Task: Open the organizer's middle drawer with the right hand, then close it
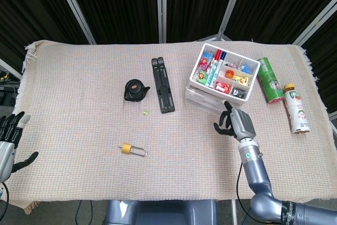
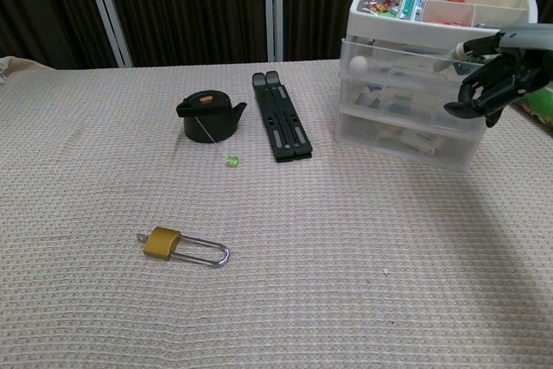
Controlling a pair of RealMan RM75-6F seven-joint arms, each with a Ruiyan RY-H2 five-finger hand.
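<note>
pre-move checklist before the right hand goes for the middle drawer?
1. Middle drawer of the clear plastic three-drawer organizer sits flush with the ones above and below, not yet pulled: ok.
2. Right hand in front of the organizer's right end, fingers curled, holding nothing: ok.
3. Fingers hooked on the drawer's front: cannot tell, contact is not visible in either view.
4. Space in front of the drawer: bare woven cloth, ok.
5. Black folding stand lies left of the organizer, apart from it: ok.
6. Left hand at the table's left edge, open, far from the work: ok.
</note>
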